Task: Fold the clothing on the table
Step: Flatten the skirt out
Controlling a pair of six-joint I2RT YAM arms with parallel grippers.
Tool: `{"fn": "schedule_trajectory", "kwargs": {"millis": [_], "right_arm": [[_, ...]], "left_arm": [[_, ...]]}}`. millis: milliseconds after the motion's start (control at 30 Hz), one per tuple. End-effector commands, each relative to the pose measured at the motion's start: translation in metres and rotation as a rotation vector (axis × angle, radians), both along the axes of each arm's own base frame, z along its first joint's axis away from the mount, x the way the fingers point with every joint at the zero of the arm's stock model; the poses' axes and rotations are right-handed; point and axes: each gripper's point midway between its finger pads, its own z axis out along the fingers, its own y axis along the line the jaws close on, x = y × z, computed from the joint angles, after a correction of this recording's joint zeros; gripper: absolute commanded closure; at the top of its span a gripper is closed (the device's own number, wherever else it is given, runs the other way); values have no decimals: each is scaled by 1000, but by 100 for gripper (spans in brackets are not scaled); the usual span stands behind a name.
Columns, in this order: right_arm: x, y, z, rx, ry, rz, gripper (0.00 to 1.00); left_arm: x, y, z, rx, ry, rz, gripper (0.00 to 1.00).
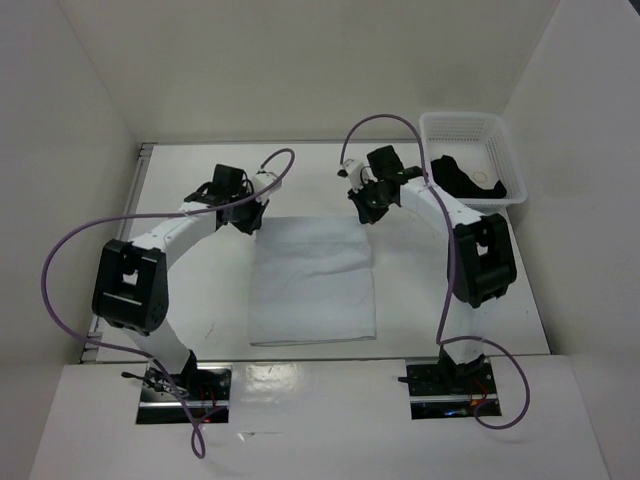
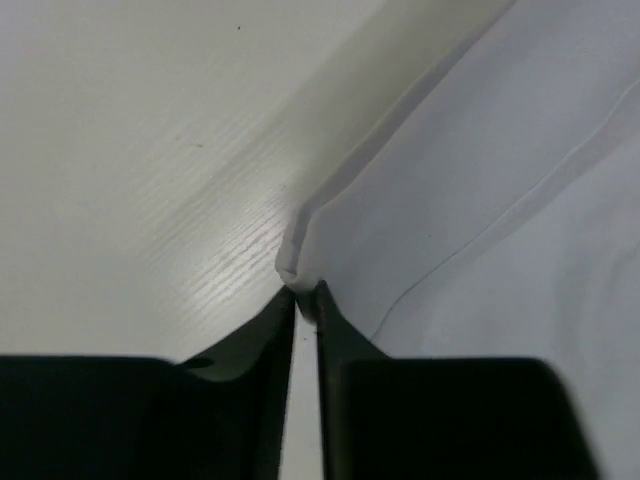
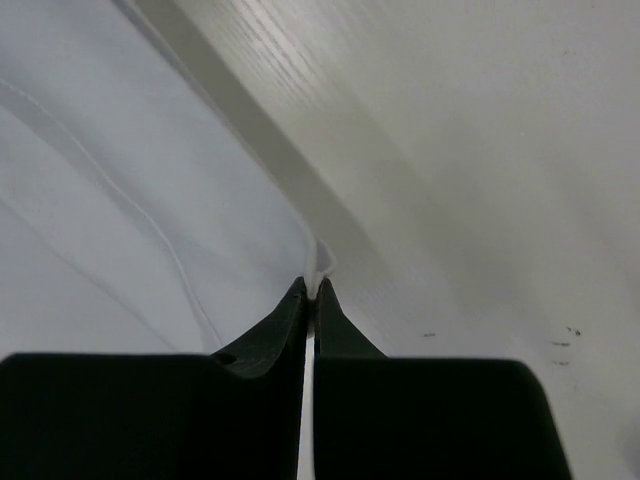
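White table (image 1: 200,300) carries the clothing (image 1: 312,285) flat between the 2 arms, the right gripper (image 3: 312,287) pinched shut on 1 far corner, the left gripper (image 2: 306,293) barely parted at the other, hold unclear; best lift both corners evenly, then draw them toward the near hem.

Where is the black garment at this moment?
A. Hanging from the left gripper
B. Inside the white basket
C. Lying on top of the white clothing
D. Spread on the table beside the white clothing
B: the black garment lies inside the white basket at the far right of the table, apart from the white clothing, which lies flat between the two arms.
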Motion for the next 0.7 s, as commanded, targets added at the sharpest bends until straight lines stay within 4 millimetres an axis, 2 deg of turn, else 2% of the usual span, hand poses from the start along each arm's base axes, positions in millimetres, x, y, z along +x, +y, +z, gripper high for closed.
{"fn": "schedule_trajectory", "kwargs": {"millis": [0, 33, 100, 133, 233, 300, 333, 367, 433, 467, 500, 533, 600, 633, 667], "right_arm": [[35, 7, 3, -3, -97, -4, 100], [38, 6, 1, -11, -97, -9, 100], [48, 8, -3, -16, -105, -15, 100], [52, 10, -10, -17, -102, -15, 100], [66, 12, -16, -25, -114, -34, 100], [79, 15, -10, -23, -146, -42, 100], [83, 14, -16, -36, -141, -48, 100], [91, 17, -10, -29, -160, -49, 100], [98, 14, -19, -46, -154, -82, 99], [105, 14, -14, -53, -172, -93, 95], [115, 10, -13, -70, -203, -131, 82], [121, 9, -12, -72, -214, -160, 74], [127, 5, -6, -76, -236, -205, 51], [132, -3, -2, -83, -246, -247, 37], [134, -2, 22, -43, -283, -288, 28]], "left_arm": [[30, 3, 2, -16, -61, 40, 73], [33, 2, -4, -13, -47, 40, 67], [47, 3, -3, -18, -70, 49, 52], [49, 2, -12, -14, -52, 49, 47], [66, 5, -13, -8, -59, 65, 42], [74, 7, -18, -12, -50, 80, 42], [82, 6, -12, -16, -68, 81, 42], [85, 5, -12, -22, -67, 87, 42], [87, 4, -18, -20, -57, 87, 42], [90, 3, -13, -30, -64, 96, 42], [93, 5, -14, -22, -68, 104, 41], [94, 9, -14, -29, -63, 123, 41], [97, 12, -6, -46, -72, 148, 37], [99, 18, -1, -54, -80, 166, 34], [96, 17, 14, -69, -95, 177, 33]]}}
